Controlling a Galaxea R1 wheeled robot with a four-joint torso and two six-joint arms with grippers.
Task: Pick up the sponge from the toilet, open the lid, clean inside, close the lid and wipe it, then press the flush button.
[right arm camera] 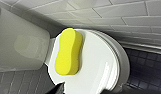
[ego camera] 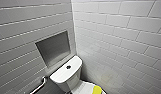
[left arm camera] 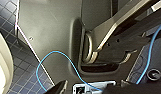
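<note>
Yellow sponge (right arm camera: pixel 68 51), on lid (right arm camera: pixel 101 65) at 5 o'clock of tank (ego camera: pixel 64 72), long axis crosswise, ahead of right end effector (right arm camera: pixel 91 91); apart or together: cannot tell.

toilet (ego camera: pixel 75 85) sits in the corner of two tiled walls, tank (ego camera: pixel 61 75) backed on the left wall (ego camera: pixel 18 27) below a recessed niche (ego camera: pixel 54 47), flush button (ego camera: pixel 68 67) on the tank top, rail (ego camera: pixel 39 85) left of it, sponge (right arm camera: pixel 68 51) on the closed lid (right arm camera: pixel 96 67) just before the tank.

You have free room above the lid (right arm camera: pixel 96 65); the sponge (right arm camera: pixel 68 51) occupies its end nearest the tank (right arm camera: pixel 21 45). A tiled wall (right arm camera: pixel 126 15) stands just beside the toilet (ego camera: pixel 67 75). A metal rail (ego camera: pixel 39 85) projects from the rear wall beside the tank.
</note>
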